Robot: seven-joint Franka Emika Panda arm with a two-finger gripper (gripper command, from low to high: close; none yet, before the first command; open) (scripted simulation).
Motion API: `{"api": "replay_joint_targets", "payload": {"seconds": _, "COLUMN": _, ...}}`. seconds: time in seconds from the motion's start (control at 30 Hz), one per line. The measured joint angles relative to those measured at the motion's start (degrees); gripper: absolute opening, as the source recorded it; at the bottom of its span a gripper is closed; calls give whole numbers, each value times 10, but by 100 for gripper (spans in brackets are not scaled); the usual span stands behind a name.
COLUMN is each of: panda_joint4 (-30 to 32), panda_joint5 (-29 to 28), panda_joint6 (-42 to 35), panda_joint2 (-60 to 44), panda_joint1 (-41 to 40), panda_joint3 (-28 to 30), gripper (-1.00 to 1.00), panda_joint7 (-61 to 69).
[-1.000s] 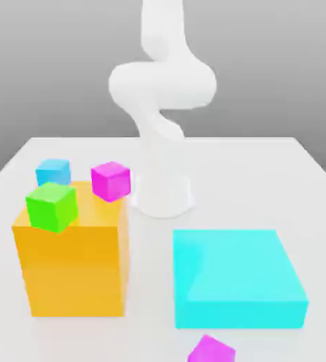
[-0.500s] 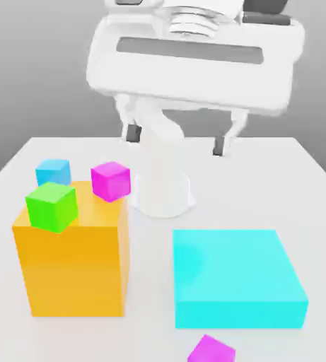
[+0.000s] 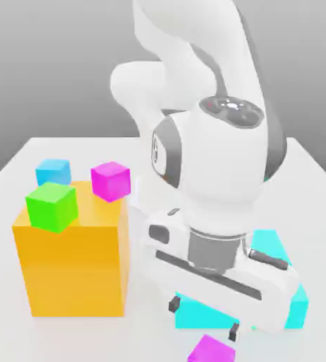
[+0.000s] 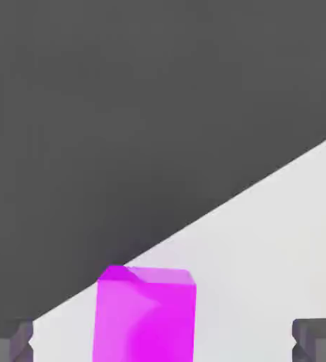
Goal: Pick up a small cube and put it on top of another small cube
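Note:
One small magenta-pink cube (image 3: 211,350) lies on the white table at the front edge. My gripper (image 3: 203,318) hangs open just above and slightly behind it, with nothing between its fingers. In the hand view the same cube (image 4: 146,314) stands between the two dark fingertips (image 4: 7,341) of the gripper (image 4: 163,341), apart from both. The other small magenta-pink cube (image 3: 111,180) rests on top of the orange block's far corner, on the exterior view's left.
A tall orange block (image 3: 73,265) stands at the exterior view's left with a small green cube (image 3: 51,206) on top. A small light-blue cube (image 3: 53,171) sits behind it. A flat cyan block (image 3: 273,245) lies largely hidden under my hand.
The hand has come down from high above the table to just over the front magenta cube, now covering most of the cyan block. The fingers stayed open. No cube moved.

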State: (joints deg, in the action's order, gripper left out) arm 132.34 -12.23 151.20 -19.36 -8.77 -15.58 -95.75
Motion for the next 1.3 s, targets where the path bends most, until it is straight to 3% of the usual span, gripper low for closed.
{"api": "replay_joint_targets", "payload": {"seconds": 0.13, "panda_joint4": -15, "panda_joint5": -28, "panda_joint6": 62, "panda_joint2": -84, "panda_joint1": 26, "panda_joint3": 31, "gripper": 0, "panda_joint7": -29}}
{"api": "replay_joint_targets", "payload": {"seconds": 0.17, "panda_joint4": -18, "panda_joint5": -33, "panda_joint6": 70, "panda_joint2": -95, "panda_joint1": 31, "panda_joint3": 37, "gripper": -100, "panda_joint7": -33}}
{"api": "replay_joint_targets", "payload": {"seconds": 0.43, "panda_joint4": -14, "panda_joint5": -23, "panda_joint6": 58, "panda_joint2": -77, "panda_joint1": 26, "panda_joint3": 30, "gripper": -100, "panda_joint7": -26}}
{"api": "replay_joint_targets", "payload": {"seconds": 0.53, "panda_joint4": -1, "panda_joint5": 8, "panda_joint6": 13, "panda_joint2": -18, "panda_joint1": 12, "panda_joint3": 11, "gripper": -100, "panda_joint7": -3}}
{"api": "replay_joint_targets", "payload": {"seconds": 0.93, "panda_joint4": 73, "panda_joint5": -44, "panda_joint6": -157, "panda_joint2": 200, "panda_joint1": -36, "panda_joint3": 56, "gripper": -100, "panda_joint7": 89}}
{"api": "replay_joint_targets", "payload": {"seconds": 1.3, "panda_joint4": 148, "panda_joint5": 12, "panda_joint6": -294, "panda_joint2": 427, "panda_joint1": -48, "panda_joint3": 113, "gripper": -100, "panda_joint7": 250}}
